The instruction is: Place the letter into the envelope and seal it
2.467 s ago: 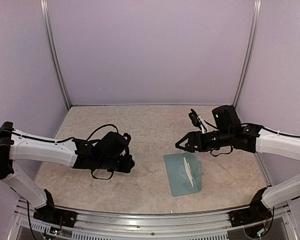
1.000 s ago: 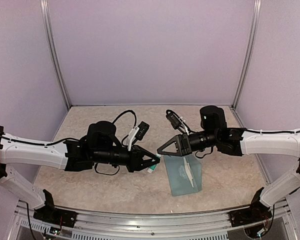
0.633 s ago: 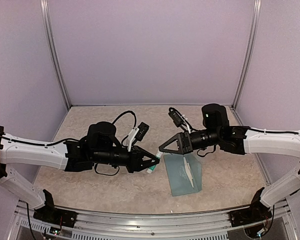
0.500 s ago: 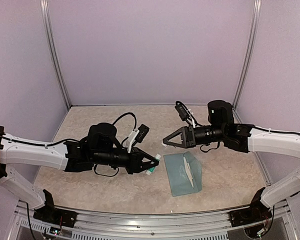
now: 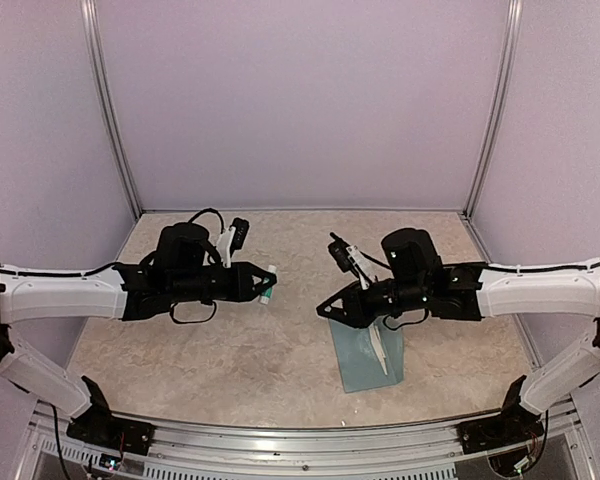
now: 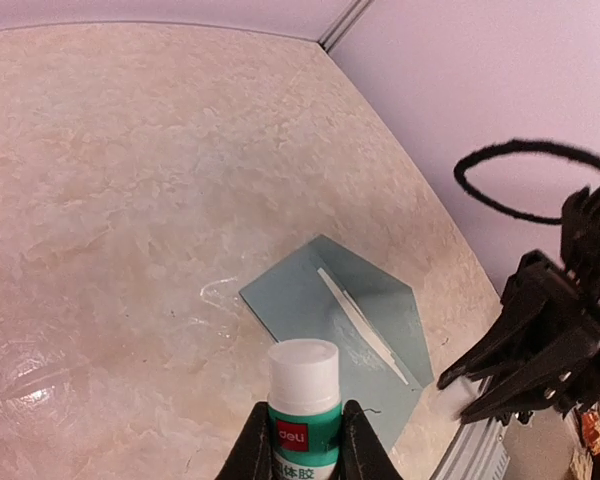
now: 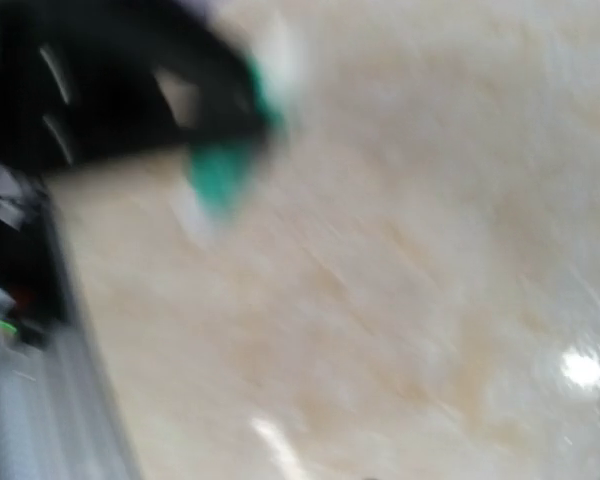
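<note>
Two end effectors face each other above the desk [image 5: 180, 350], well apart. The left end effector [image 5: 261, 286] is pinched on a white-and-green glue stick [image 5: 266, 283], held clear of the surface with its white end pointing up and toward the back. In the left wrist view its fingers [image 6: 254, 450] press on either side of the stick's green label, and the white top [image 6: 303, 365] stands out beyond them. The right end effector [image 5: 323, 311] hangs well above the desk, near the far left corner of the envelope [image 5: 363, 360]; its fingers taper toward a point. They are not fully pressed together, and they do not touch the paper. The left wrist view catches that end effector [image 6: 500, 350] at the right edge as dark angled bars. The right wrist view is badly blurred, showing only a green-and-white smear [image 7: 220, 170] against a black shape over the mottled beige surface. The teal envelope lies flat toward the near right of the desk, under the right forearm. The letter [image 5: 379, 347] shows only as a narrow pale strip running across the envelope's face [image 6: 365, 325]. Beyond the desk, pale lavender walls [image 5: 300, 100] close in the sides and back, and a metal rail [image 5: 300, 440] runs along the near edge.
</note>
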You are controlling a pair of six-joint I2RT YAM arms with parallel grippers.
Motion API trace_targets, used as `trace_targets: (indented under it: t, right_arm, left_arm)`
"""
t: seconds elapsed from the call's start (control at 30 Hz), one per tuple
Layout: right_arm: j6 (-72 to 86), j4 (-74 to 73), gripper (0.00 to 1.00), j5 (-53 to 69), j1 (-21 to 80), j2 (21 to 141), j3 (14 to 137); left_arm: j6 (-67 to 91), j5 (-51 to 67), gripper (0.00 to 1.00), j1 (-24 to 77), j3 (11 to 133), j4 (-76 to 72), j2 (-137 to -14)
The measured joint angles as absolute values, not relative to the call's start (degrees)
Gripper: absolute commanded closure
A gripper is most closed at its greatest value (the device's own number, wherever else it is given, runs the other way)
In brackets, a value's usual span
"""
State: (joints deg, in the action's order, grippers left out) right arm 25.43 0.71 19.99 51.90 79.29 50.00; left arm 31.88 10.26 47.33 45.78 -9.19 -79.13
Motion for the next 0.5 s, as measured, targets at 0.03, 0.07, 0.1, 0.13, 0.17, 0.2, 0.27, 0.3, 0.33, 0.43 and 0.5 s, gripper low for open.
trace_targets:
  t: [0.03,0.07,0.1,0.13,0.17,0.2,0.27,0.3,0.33,0.43,0.5]
  right_arm:
    - [24.51,0.56,0.97,18.22,52.90,80.90,49.98]
    - [23.64,0.47,0.97,16.69,53.78,82.67,49.98]
    - [22.90,0.45,0.97,15.22,54.52,84.49,49.98]
    - [22.11,0.38,0.97,13.87,55.16,86.26,49.98]
    - [21.50,0.38,0.97,12.64,55.40,87.88,49.98]
    - [20.80,0.56,0.97,11.42,56.18,89.47,49.98]
    - [19.62,1.13,0.97,9.26,56.99,92.60,50.00]
    - [19.09,1.41,0.96,8.21,57.36,94.04,50.09]
    - [18.76,1.72,0.96,7.22,57.69,95.24,50.13]
    - [17.72,2.79,0.94,4.38,58.67,99.09,50.85]
    - [17.30,3.73,0.93,3.29,59.09,100.68,51.16]
  left_arm:
    - [32.23,9.76,0.83,46.68,45.78,-9.13,-78.81]
    - [32.69,9.34,0.83,46.24,45.78,-9.06,-78.37]
    - [33.04,8.97,0.83,46.06,45.78,-8.99,-77.93]
    - [33.26,8.64,0.83,46.02,45.78,-8.97,-77.47]
    - [33.45,8.47,0.83,45.95,45.78,-8.95,-77.03]
    - [33.63,8.27,0.83,45.87,45.78,-8.93,-76.62]
    - [34.04,7.77,0.83,45.76,45.78,-8.95,-75.77]
    - [34.24,7.60,0.83,45.69,45.78,-8.95,-75.53]
    - [34.33,7.29,0.82,45.67,45.76,-8.95,-75.24]
    - [34.70,7.01,0.82,45.65,45.41,-8.97,-74.26]
    - [34.92,7.01,0.82,45.67,44.91,-8.99,-73.63]
